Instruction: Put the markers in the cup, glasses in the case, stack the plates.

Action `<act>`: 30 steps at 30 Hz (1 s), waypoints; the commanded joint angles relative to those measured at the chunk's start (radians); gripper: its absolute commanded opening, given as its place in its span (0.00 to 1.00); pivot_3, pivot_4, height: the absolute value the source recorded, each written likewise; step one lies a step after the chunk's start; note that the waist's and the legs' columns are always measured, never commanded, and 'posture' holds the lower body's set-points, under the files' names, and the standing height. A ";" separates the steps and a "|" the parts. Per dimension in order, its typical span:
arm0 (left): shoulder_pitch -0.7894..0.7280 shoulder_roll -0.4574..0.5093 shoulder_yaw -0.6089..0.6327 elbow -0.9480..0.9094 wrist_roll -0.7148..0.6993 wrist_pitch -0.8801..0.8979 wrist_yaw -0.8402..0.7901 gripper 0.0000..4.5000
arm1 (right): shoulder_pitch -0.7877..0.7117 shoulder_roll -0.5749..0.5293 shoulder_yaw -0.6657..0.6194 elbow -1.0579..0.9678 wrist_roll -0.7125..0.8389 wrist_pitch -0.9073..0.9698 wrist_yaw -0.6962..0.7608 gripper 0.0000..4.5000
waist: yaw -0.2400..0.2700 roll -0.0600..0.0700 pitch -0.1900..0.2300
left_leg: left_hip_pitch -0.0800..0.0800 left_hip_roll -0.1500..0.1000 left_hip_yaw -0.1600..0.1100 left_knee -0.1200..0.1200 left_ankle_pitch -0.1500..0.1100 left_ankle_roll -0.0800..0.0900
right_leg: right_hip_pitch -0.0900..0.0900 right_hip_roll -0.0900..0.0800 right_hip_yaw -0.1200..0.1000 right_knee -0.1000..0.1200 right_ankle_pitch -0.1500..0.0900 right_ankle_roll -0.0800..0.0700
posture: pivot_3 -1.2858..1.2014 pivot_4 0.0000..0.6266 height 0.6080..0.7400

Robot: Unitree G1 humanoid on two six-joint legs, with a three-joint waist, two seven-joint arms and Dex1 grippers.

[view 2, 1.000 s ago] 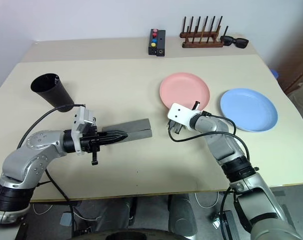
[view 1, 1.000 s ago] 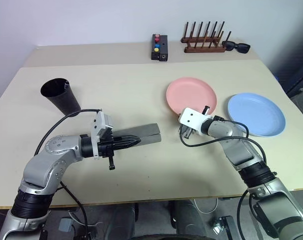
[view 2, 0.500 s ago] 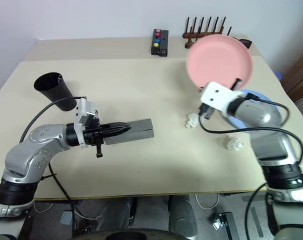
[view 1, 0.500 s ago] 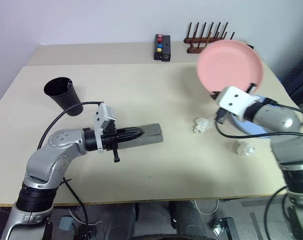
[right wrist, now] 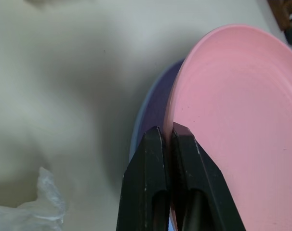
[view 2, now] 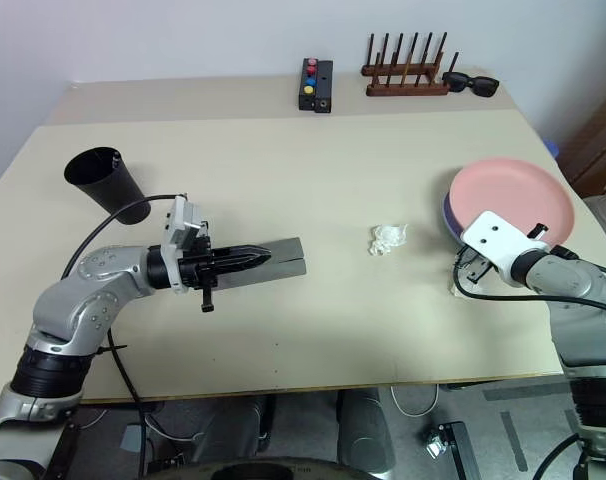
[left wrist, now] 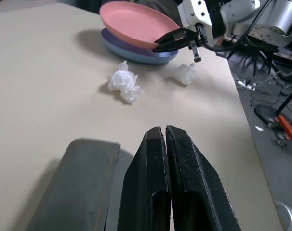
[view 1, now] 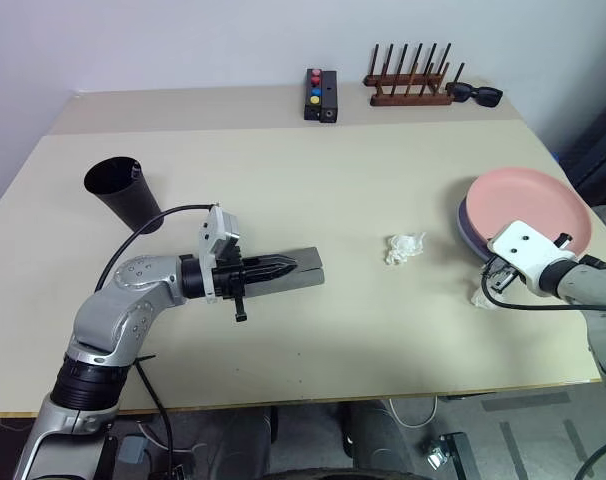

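The right claw [right wrist: 166, 139] pinches the pink plate's [view 2: 511, 195] rim atop the blue plate [left wrist: 136, 52]; withdrawing before letting go could drag it off. The left claw [left wrist: 164, 139], pressed together, holds nothing.

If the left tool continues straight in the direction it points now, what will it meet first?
Probably the crumpled white paper, which lies ahead of the left tool across bare table. Beyond it sit the stacked plates. Depth is unclear, so it may pass above.

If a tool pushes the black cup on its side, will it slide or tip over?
The black cup probably tips: it looks tall, leaning, and narrower at its base than its rim. Being thin plastic, it likely feels light. Once down, its taper would make it roll in a curve.
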 commanded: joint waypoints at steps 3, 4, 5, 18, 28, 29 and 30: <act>0.032 0.003 0.010 0.003 0.008 -0.059 -0.027 0.01 | -0.014 -0.025 -0.026 -0.023 -0.011 -0.031 -0.027 0.63 | 0.001 0.000 0.000 | 0.000 0.000 0.000 0.000 0.000 0.000 | 0.000 0.000 0.000 0.000 0.000 0.000 | 0.52 0.24 0.95; 0.038 0.004 0.011 0.009 0.011 -0.068 -0.030 0.01 | -0.021 -0.029 -0.033 -0.031 -0.003 -0.039 -0.024 0.73 | 0.000 0.000 0.000 | 0.000 0.000 0.000 0.000 0.000 0.000 | 0.000 0.000 0.000 0.000 0.000 0.000 | 0.52 0.24 0.95; 0.041 0.005 0.011 0.016 0.013 -0.077 -0.034 0.01 | -0.027 -0.029 -0.039 -0.043 0.011 -0.046 -0.015 0.73 | 0.000 0.000 0.000 | 0.000 0.000 0.000 0.000 0.000 0.000 | 0.000 0.000 0.000 0.000 0.000 0.000 | 0.52 0.24 0.95; 0.026 -0.004 0.008 0.042 0.026 -0.105 -0.033 0.01 | -0.083 0.215 0.148 -0.229 0.229 0.089 0.060 0.73 | 0.001 -0.001 0.000 | 0.001 0.000 -0.001 0.000 0.000 0.000 | 0.001 0.000 0.000 0.000 0.000 0.000 | 0.52 0.24 0.95; 0.044 -0.002 0.031 -0.038 -0.004 -0.051 0.029 0.01 | -0.156 0.262 0.213 -0.020 0.099 0.061 -0.066 0.61 | 0.001 -0.001 0.000 | 0.000 0.000 -0.002 0.000 0.000 0.000 | 0.001 0.000 -0.001 -0.001 0.000 0.000 | 0.52 0.24 0.95; 0.045 -0.003 0.033 -0.041 -0.006 -0.047 0.034 0.01 | -0.156 0.260 0.210 -0.018 0.099 0.060 -0.067 0.52 | 0.000 0.000 0.000 | 0.001 0.000 -0.002 0.000 0.000 0.000 | 0.001 0.000 -0.001 -0.001 0.000 0.000 | 0.52 0.24 0.95; 0.046 -0.003 0.034 -0.043 -0.008 -0.044 0.038 0.01 | -0.155 0.259 0.205 -0.019 0.100 0.060 -0.066 0.43 | -0.002 0.000 0.000 | 0.001 0.000 -0.002 0.000 0.000 0.000 | 0.001 0.000 -0.001 0.000 0.000 0.000 | 0.52 0.24 0.95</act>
